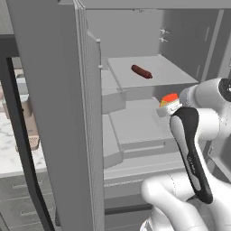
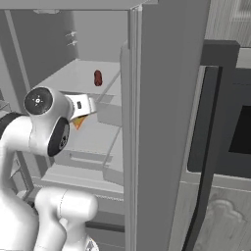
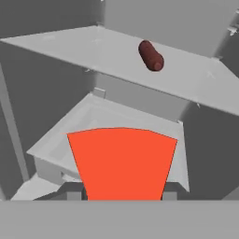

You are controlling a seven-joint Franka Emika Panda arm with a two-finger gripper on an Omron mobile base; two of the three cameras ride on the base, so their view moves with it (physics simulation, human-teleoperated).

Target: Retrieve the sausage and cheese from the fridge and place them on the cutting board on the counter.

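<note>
Cheese (image 3: 122, 161) in gripper (image 3: 122, 195) jaws

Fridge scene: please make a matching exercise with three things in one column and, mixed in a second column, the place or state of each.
Things:
1. sausage
2. cheese
3. fridge

Places or states:
A. doors swung open
B. lying on the upper shelf
C. held in the end effector, above the lower shelf

Pairs: 1-B, 2-C, 3-A
</note>
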